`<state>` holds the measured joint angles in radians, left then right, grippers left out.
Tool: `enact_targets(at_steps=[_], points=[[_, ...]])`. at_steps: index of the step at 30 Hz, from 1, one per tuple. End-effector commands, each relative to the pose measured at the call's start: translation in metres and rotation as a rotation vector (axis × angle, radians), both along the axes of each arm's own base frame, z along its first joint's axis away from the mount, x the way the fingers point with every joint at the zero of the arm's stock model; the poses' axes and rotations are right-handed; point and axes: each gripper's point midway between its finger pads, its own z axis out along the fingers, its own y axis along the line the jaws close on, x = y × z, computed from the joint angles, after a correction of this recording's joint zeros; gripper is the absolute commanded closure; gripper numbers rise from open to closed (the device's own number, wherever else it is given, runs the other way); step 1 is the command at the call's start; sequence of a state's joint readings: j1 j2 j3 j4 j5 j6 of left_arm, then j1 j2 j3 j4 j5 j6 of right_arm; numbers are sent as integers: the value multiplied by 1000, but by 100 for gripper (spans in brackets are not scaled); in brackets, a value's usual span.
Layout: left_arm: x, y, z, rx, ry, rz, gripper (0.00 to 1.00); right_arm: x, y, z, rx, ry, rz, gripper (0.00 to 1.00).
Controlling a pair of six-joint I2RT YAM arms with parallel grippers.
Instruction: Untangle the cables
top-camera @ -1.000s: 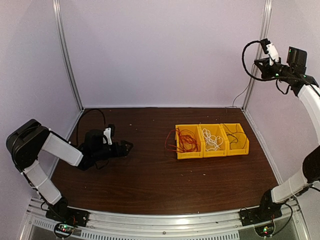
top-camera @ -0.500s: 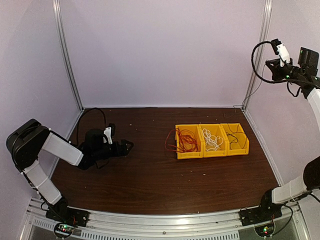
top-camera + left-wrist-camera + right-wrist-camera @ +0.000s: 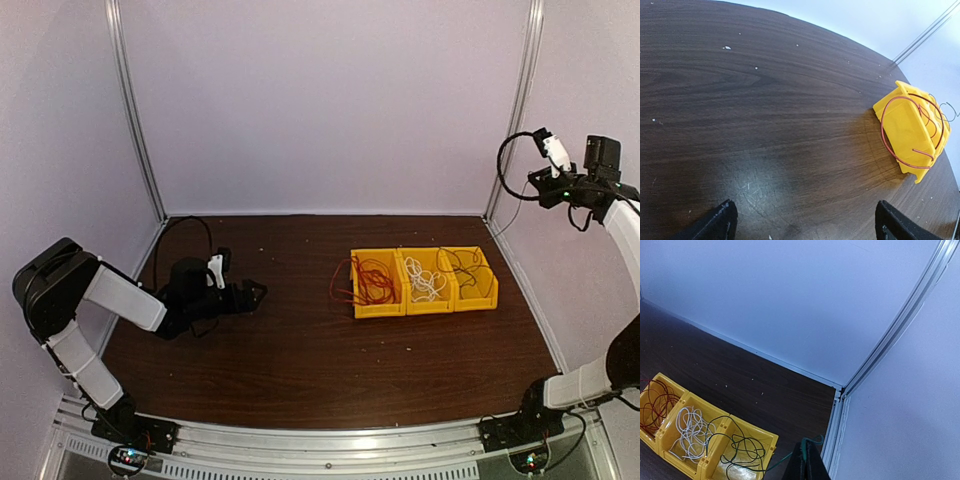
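Though binned apart, cables [image 3: 425, 277] loop; green cable [image 3: 740, 450] trails.

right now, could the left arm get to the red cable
Probably yes: the left end effector is open, and only bare table lies between it and the red cable looping over its bin's side.

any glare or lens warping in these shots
Left wrist: a pale glare patch on the dark table, whose far edge bows from lens distortion. Right wrist: the corner post curves too, bluish cast. Top external: even, soft light, slightly grainy.
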<state>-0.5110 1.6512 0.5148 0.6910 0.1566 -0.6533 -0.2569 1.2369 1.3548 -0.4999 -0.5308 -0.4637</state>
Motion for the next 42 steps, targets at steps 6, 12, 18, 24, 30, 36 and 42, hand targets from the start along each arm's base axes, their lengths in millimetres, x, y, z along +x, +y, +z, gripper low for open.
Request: enact_targets(at_steps=[6, 12, 18, 24, 30, 36, 42], points=[[10, -3, 7, -13, -26, 2, 2, 2, -37, -4, 2, -21, -88, 100], [10, -4, 6, -14, -21, -2, 2, 7, -45, -19, -7, -6, -112, 100], [9, -3, 6, -12, -19, -2, 2, 15, -91, -26, -124, 1, -312, 100], [7, -2, 4, -7, -18, 2, 2, 9, -123, -2, -172, -60, -441, 100], [6, -2, 2, -9, -13, -1, 2, 16, -84, -29, -88, -12, -246, 100], [6, 0, 3, -2, -16, 4, 2, 22, -37, -72, -60, 75, -94, 100], [6, 0, 2, -3, -12, 5, 2, 28, 6, -97, -9, 133, 36, 100]])
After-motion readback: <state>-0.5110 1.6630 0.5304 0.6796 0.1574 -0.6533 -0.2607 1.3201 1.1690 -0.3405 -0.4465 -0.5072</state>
